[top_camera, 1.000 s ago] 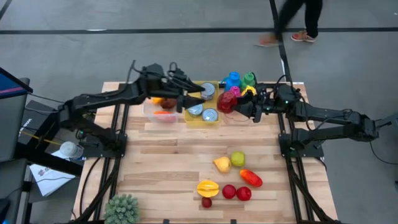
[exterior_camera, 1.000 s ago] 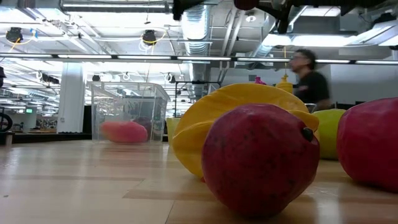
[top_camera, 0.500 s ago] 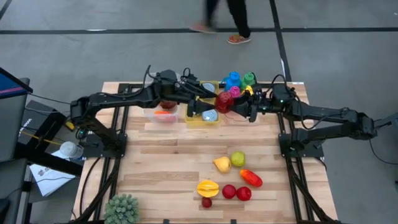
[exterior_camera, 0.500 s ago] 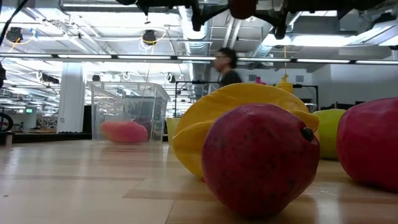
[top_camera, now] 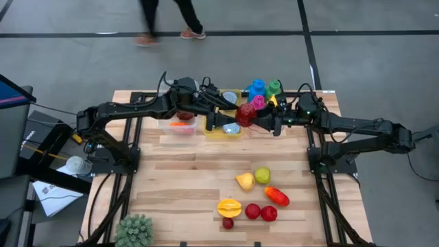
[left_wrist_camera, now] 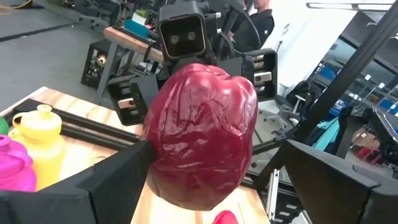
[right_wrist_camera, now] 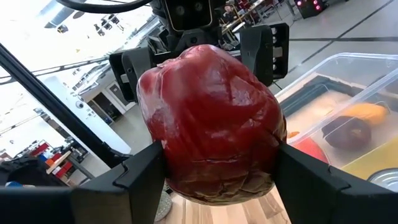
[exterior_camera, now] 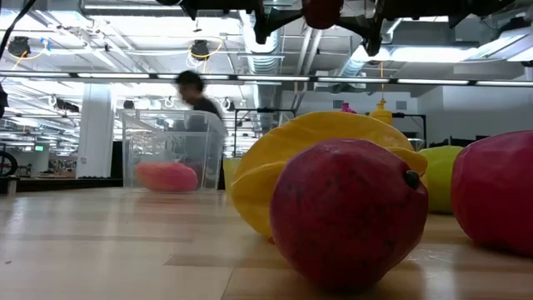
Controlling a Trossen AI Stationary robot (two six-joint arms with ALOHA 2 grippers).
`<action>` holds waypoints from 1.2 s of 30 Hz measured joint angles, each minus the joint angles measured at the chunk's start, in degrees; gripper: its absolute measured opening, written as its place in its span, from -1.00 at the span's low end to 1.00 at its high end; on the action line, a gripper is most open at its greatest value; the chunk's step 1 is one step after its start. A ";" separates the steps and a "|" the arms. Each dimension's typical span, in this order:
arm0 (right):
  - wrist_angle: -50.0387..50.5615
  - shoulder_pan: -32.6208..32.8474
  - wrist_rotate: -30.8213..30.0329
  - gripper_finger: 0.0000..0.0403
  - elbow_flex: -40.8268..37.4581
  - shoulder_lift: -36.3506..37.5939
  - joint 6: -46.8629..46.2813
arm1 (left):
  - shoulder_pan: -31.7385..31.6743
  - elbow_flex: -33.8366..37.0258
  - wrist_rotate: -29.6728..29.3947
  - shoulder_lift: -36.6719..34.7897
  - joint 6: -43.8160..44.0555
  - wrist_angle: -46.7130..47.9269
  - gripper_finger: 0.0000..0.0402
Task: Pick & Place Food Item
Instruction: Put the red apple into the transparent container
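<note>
A dark red pepper hangs high above the table's far edge, over the yellow tray. My right gripper comes in level from the table's right and is shut on it. My left gripper comes level from the left and stands open, one finger on each side of the same pepper. I cannot tell whether that finger touches the pepper. In the low view the pepper shows at the top edge. My right gripper pinches the pepper between its two fingers, one on each of its opposite sides. The fingers reach in level from the table's right. The pepper is lifted clear of the tray and the table.
A clear bin with food stands left of the yellow tray with cans. Coloured bottles stand at the far edge. Several fruits lie near the front right, a green ornament at the front left. A person walks beyond the table.
My left gripper has gone toward the table's right and down, up to the pepper, and its open fingers now stand on either side of it. The pepper has stayed where it was in my right gripper. The person has walked leftward behind the table.
</note>
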State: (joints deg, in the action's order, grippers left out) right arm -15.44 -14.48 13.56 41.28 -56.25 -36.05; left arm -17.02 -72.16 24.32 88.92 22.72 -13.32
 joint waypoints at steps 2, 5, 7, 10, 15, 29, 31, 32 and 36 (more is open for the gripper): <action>0.02 0.00 -0.02 0.27 0.00 -0.04 -0.06 | 0.00 0.00 -0.02 -0.02 0.00 0.25 0.77; 0.56 0.17 0.08 0.27 0.00 -0.07 -1.03 | 0.00 0.00 0.13 -0.14 0.07 1.01 0.76; 0.79 0.28 0.59 0.27 0.02 0.07 -1.01 | 0.00 0.04 0.14 -0.56 0.13 1.66 0.76; 1.04 0.39 1.01 0.27 0.02 0.11 -1.18 | 0.00 0.07 0.17 -2.01 -0.26 3.74 0.75; 1.03 0.96 0.58 0.27 0.02 0.11 -1.35 | -0.33 0.04 -0.50 -4.32 -4.19 7.49 0.75; -1.95 0.95 0.04 0.27 0.04 -2.34 -1.05 | 1.22 0.01 -0.69 -0.28 -3.44 2.02 0.79; -2.29 1.01 0.02 0.27 0.04 -2.73 -1.04 | 1.16 0.08 -0.71 0.10 -3.10 2.55 0.79; -2.65 1.03 0.04 0.27 0.04 -3.10 -1.15 | 1.09 0.11 -0.73 0.11 -3.20 2.54 0.79; -4.63 0.85 0.07 0.27 0.04 -3.10 -1.30 | 1.53 -0.06 -0.38 0.79 -2.90 1.63 0.77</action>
State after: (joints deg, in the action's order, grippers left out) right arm -20.07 -13.63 13.63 41.32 -59.35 -37.35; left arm -15.48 -72.22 23.95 89.71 19.82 -11.69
